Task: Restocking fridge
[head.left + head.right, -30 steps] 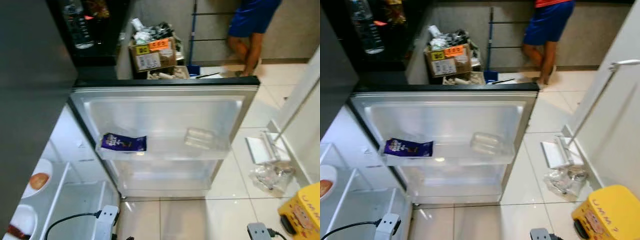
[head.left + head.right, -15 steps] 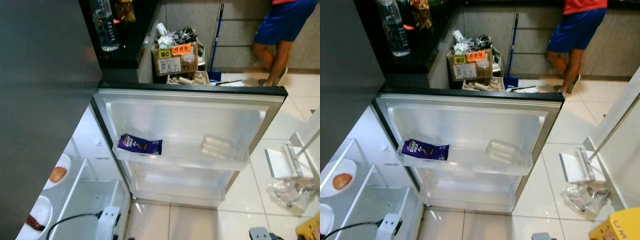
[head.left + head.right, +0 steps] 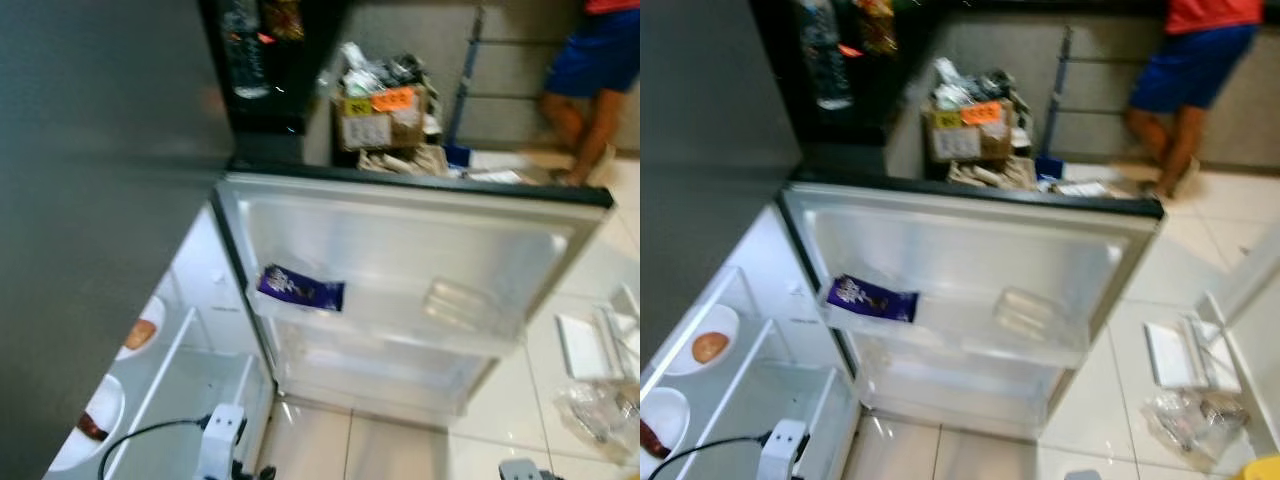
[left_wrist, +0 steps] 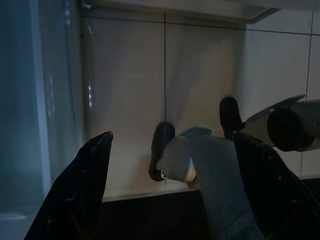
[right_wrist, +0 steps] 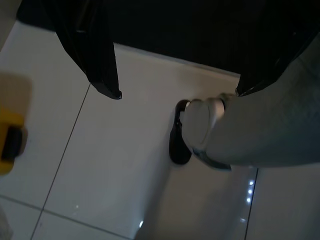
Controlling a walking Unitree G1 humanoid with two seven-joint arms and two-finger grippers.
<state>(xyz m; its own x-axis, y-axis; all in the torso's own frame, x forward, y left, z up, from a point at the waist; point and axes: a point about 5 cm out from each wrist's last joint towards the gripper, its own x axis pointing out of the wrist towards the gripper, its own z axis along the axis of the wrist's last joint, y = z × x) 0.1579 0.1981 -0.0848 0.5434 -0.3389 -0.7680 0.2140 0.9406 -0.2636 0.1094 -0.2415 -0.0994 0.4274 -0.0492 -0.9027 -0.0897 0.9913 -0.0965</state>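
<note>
the left gripper [image 4: 170,190] hangs idle near the tiled floor [image 4: 205,75], its two black fingers [image 4: 85,185] spread wide with nothing between them. the right gripper [image 5: 175,65] hangs over the floor as well, fingers likewise parted and holding nothing; a yellow object [image 5: 10,130] sits at the edge of that wrist picture. both wrist views look down on the robot's own grey leg and dark foot, which the head views leave out.

from the left in the head views: the dark grey fridge side [image 3: 90,200], then the white fridge interior [image 3: 760,330] with two white plates. the upper plate [image 3: 702,340] carries one round orange-brown item, the lower plate [image 3: 660,425] something dark red; what either food is cannot be told. below them one white part of the robot's own left arm shows, with a black cable.

the fridge door [image 3: 970,270] stands swung open, with two clear door shelves. the upper shelf [image 3: 960,335] holds one purple packet [image 3: 872,299] at its left end and one clear plastic container [image 3: 1028,311] further right; the lower shelf is blurred.

behind the door, one water bottle [image 3: 825,60] stands on a black counter, and a cardboard box [image 3: 968,135] full of clutter sits on the floor. to the right a person in blue shorts [image 3: 1190,75] stands, and crumpled clear plastic [image 3: 1195,420] lies on the tiles.
</note>
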